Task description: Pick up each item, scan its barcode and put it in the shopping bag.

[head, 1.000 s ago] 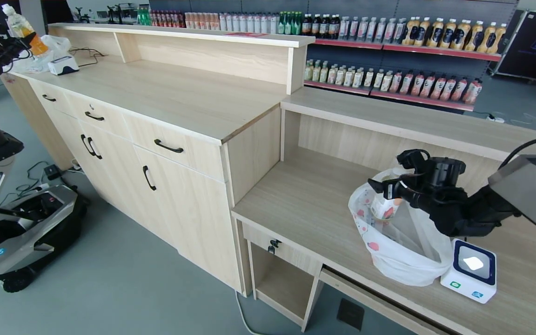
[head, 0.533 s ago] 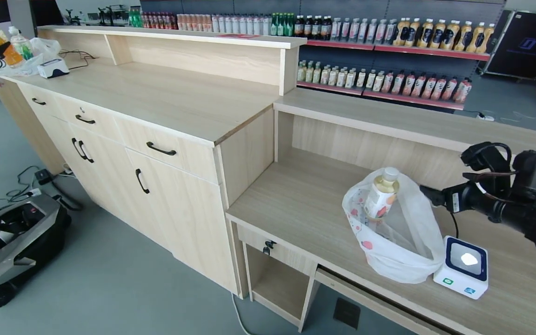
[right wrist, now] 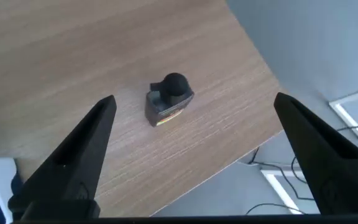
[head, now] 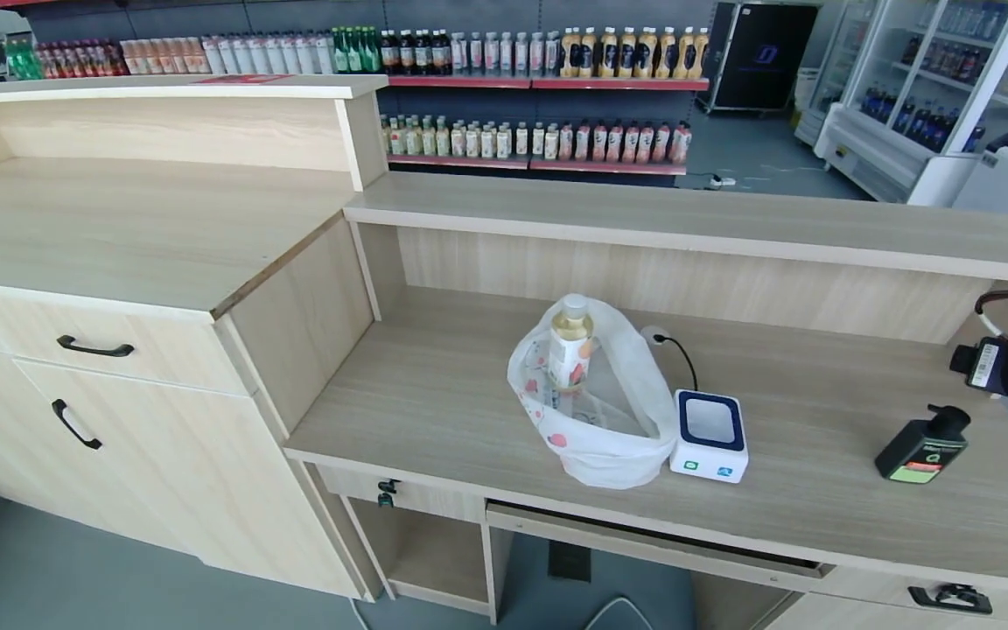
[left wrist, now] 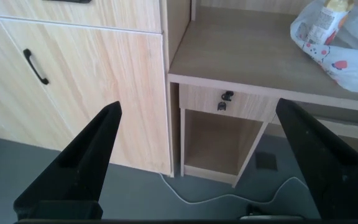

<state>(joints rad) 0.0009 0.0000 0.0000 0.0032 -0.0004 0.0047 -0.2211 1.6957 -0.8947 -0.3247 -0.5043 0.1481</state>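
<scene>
Spreading wide with nothing between them, the fingers (right wrist: 73, 168) of the right gripper (right wrist: 194, 98) hang above the black pump bottle (right wrist: 169, 99). It is a squat, dark bottle with a rounded pump head and a green and red label low on its front. It stands upright toward the right end of the desk (head: 819, 490), well apart from the scanner (head: 710, 424). That white box with a dark-framed window sits just beside the shopping bag (head: 618, 437), which is thin white plastic with red spots. A pale yellow drink bottle (head: 570, 350) with a white cap stands inside the bag. The left gripper (left wrist: 197, 104) is likewise parted and empty, over the floor beside the desk.
</scene>
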